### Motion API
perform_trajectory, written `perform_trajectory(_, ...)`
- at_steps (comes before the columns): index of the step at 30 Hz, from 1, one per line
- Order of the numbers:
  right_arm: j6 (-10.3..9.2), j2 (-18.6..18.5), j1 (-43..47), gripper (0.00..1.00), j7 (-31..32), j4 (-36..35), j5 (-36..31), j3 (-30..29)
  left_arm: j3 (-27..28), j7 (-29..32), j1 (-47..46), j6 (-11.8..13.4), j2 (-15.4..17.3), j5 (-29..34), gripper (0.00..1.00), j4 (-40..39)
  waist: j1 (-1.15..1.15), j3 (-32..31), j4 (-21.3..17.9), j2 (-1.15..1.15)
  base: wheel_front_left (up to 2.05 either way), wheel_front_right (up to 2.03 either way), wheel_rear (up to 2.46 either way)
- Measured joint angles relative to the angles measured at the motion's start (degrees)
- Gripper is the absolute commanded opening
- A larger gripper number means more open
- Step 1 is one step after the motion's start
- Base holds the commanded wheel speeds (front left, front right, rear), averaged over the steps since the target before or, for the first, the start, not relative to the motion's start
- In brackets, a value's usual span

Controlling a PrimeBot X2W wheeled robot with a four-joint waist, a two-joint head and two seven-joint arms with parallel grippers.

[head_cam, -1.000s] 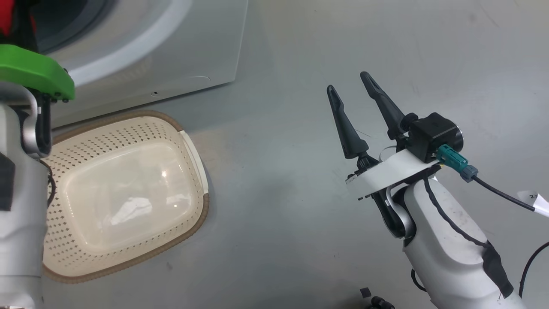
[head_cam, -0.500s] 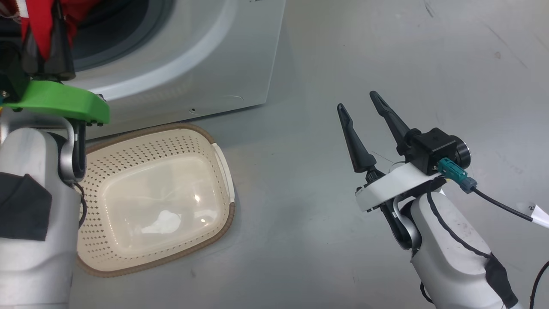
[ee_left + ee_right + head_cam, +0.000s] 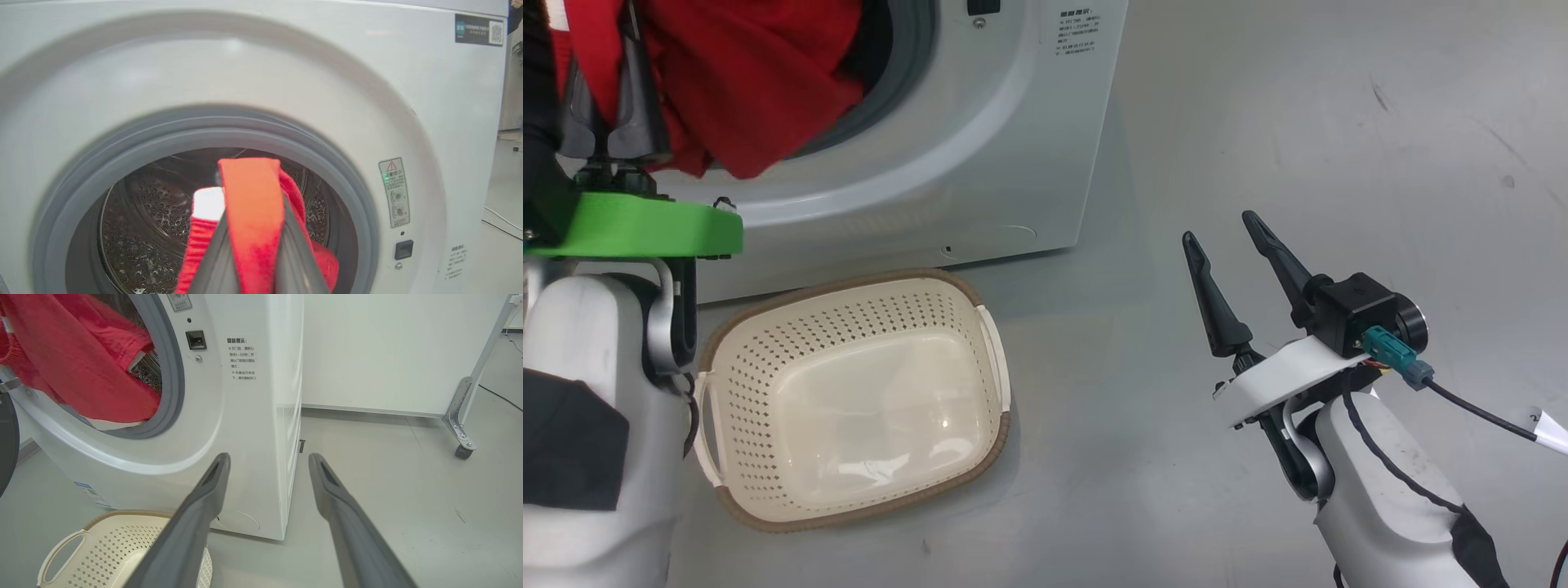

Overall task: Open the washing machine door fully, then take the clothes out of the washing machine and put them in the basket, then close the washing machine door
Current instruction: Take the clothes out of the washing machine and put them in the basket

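Down on the grey floor, the basket is sitting empty while my left gripper is clamping the clothes at the washing machine mouth (right gripper gaping); door yet to close.

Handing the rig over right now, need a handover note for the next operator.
Left gripper: shut on the red clothes at the washing machine's drum mouth.
Right gripper: open, holding nothing, over the floor right of the basket.
Basket: on the floor in front of the machine, nothing in it.
Done: door open, clothes gripped.
To do: carry clothes to basket, check drum for more, close door.
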Motion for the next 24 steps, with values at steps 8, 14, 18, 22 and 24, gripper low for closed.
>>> perform_trajectory(8,0.33,0.08,1.38,1.0,0.0,0.57,-0.16,-0.54,0.65,-0.2,3.41,0.97,-0.11,0.79,0.0,-6.91,0.0,-3.39,1.5,0.0,0.0,0.0,0.0)
perform_trajectory(14,0.34,0.1,3.66,1.0,0.0,1.09,-0.16,-1.8,1.24,-0.2,9.62,1.63,-1.56,0.92,0.0,-9.42,0.0,-6.12,2.33,0.0,0.0,0.0,0.0)
perform_trajectory(18,0.51,0.14,5.14,1.0,0.0,1.67,-0.22,-1.78,1.48,-0.18,15.05,2.03,-1.85,0.78,0.0,-8.81,0.0,-7.79,2.55,0.0,0.0,0.0,0.0)
perform_trajectory(22,0.83,0.16,6.42,1.0,0.0,2.01,-0.33,-1.71,0.99,0.86,20.63,2.05,-3.47,-0.29,0.0,-6.91,0.0,-9.3,2.54,0.0,0.0,0.0,0.0)
perform_trajectory(24,0.86,0.18,7.0,1.0,0.0,2.08,-0.33,-1.63,0.58,1.56,23.25,2.21,-4.58,-1.4,0.0,-5.88,0.0,-9.91,2.43,0.0,0.0,0.0,0.0)
